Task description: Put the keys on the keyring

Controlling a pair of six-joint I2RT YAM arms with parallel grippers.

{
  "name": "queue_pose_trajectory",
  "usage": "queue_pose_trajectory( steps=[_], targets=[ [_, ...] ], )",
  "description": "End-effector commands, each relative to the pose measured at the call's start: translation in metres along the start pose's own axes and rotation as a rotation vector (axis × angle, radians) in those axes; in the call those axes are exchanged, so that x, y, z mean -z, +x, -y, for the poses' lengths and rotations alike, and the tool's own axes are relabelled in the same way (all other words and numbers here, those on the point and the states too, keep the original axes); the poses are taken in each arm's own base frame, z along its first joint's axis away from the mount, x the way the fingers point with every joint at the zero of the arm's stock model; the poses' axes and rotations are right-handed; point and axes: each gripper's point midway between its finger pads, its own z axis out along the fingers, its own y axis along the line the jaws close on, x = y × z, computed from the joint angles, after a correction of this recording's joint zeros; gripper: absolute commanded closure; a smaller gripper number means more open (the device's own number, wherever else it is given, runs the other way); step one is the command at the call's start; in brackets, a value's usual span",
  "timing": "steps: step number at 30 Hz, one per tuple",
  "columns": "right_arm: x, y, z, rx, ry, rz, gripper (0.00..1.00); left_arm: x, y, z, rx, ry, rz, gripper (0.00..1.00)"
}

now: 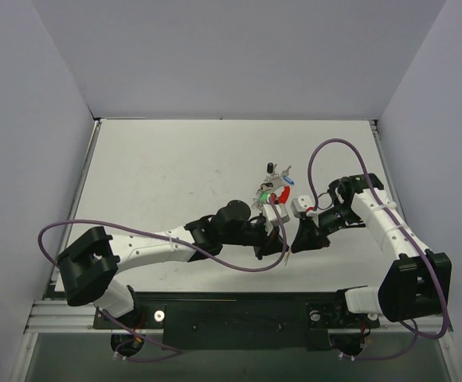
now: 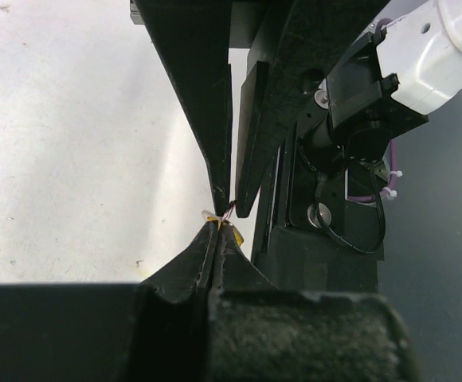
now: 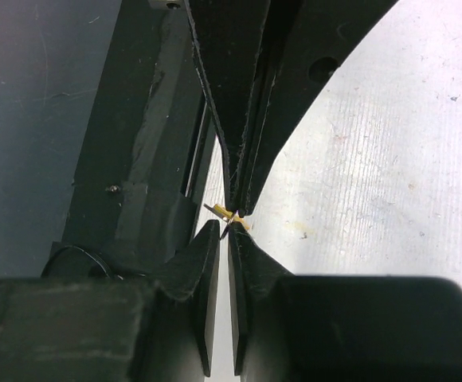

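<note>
Two claws meet tip to tip just right of the middle of the surface (image 1: pixel 175 167), and I'm watching them through both wrist cameras. My left claw (image 2: pixel 219 225) comes in from 9 o'clock in the top view. Its fingers are pressed together with no gap. A yellow bit (image 3: pixel 229 214) pokes out at its tips, so it looks clamped on that. The bit is too small for me to say whether it is a key cap.

My right claw (image 3: pixel 225 232) reaches in from 3 o'clock. A thin slit of light runs between its fingers and narrows toward the tips. I cannot tell whether those tips are touching each other or the yellow bit, which sits right at them.

The keys (image 1: pixel 269 185) lie in a bunch on the surface toward 12 o'clock from the meeting point, near the claws but apart from them. In the bunch I make out a green cap at 7 o'clock, a black one at 12 and a blue one at 1 o'clock. The red part of the keyring (image 1: pixel 279 196) shows at the bunch's 5 o'clock edge, against the keys. I cannot tell whether any key is threaded on it.
</note>
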Motion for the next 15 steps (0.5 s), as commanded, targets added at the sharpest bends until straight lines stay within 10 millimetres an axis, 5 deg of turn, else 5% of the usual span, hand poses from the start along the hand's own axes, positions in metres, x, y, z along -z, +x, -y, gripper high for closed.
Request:
queue_pose_trajectory(
  steps=[1,12,15],
  targets=[
    [0.000,-0.019,-0.035,-0.154,-0.097,0.044,0.99,-0.004,-0.019,0.003,-0.003,0.028,0.025,1.00],
    [0.005,-0.024,-0.025,-0.203,-0.047,0.050,1.00,0.009,-0.040,0.004,0.043,0.033,0.154,1.00],
    [0.010,-0.028,-0.021,-0.222,-0.003,0.081,1.00,0.019,-0.044,0.007,0.047,0.044,0.231,0.93]
  ],
)
